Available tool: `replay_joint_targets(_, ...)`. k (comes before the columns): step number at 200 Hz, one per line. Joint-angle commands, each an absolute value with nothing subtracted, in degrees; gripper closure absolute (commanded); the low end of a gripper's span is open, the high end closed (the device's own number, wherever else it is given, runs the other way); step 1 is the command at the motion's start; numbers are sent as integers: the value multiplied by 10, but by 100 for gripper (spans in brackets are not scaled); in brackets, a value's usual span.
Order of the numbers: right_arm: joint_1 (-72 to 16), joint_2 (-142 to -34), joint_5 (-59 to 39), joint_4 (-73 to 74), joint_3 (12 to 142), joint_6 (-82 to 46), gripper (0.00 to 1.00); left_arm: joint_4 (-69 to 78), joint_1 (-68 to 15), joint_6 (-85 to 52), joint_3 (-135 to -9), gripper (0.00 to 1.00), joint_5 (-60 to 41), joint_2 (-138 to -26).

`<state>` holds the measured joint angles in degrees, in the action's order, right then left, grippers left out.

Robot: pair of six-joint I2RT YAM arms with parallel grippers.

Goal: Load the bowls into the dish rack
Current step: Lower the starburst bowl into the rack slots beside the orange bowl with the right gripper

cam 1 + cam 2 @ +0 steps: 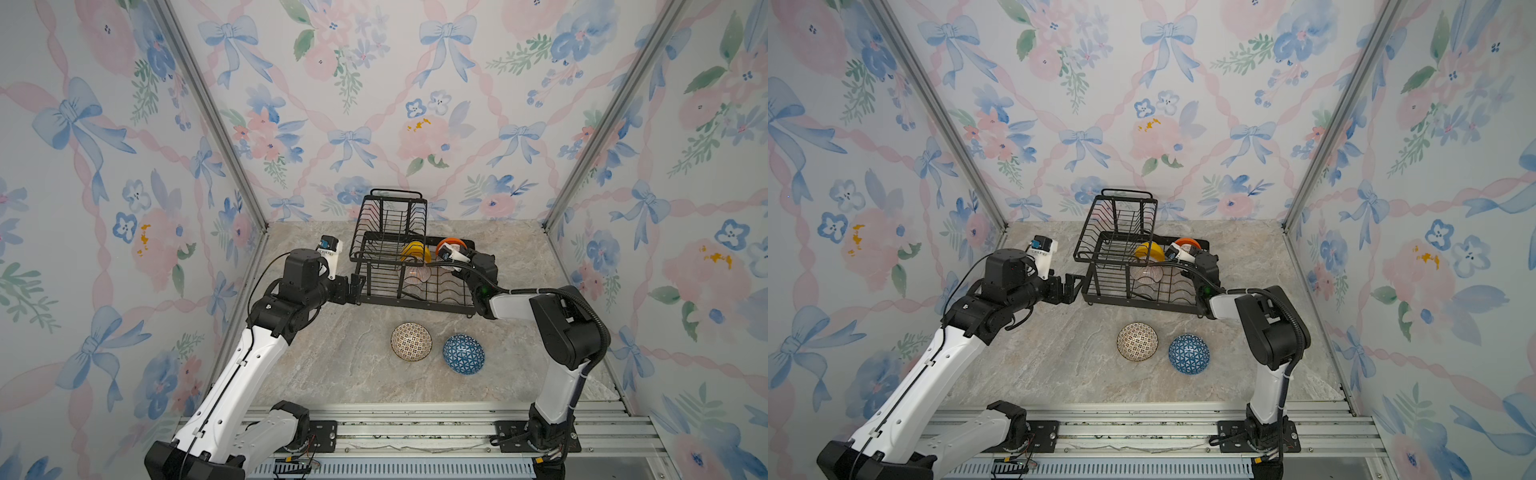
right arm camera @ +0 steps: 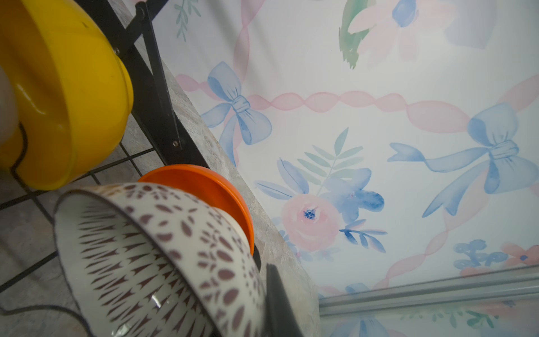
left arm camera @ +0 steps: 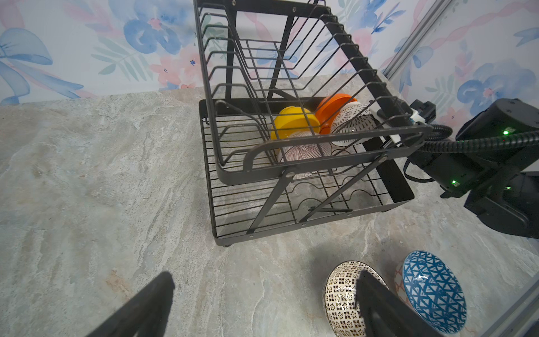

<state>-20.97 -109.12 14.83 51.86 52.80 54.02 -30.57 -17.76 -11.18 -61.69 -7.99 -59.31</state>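
Lattice bowl (image 3: pixel 351 125) is tilted inside the dish rack's (image 1: pixel 415 304) lower tray, just beside the orange bowl (image 2: pixel 201 181). Probably glazed ceramic: stiff, slick, chips on wire; take it by the rim. Right gripper (image 2: pixel 267 294) is pinched on that rim. Left gripper (image 3: pixel 265 275) gapes empty near the rack's end. Left wrist view shows the bowl's seating; both top views mostly hide it behind the right arm.

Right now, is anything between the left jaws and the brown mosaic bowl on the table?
Nothing visible: only bare table lies between the open left jaws and the mosaic bowl. The blue bowl sits beyond it.
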Motion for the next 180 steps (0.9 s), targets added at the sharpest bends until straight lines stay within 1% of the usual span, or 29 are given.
replay_joint_targets(1,-215,-1100,165,588,526,555,100,-310,-173,-112,-607,2,-90,-579)
replay_joint_targets(106,-220,-1119,170,574,526,595,100,-310,-173,-113,-602,2,-94,-572)
replay_joint_targets(150,-223,-1109,150,559,515,591,100,-310,-172,-113,-603,2,-96,-570)
replay_joint_targets(180,-223,-1097,129,512,518,582,100,-310,-173,-113,-604,2,-97,-570)
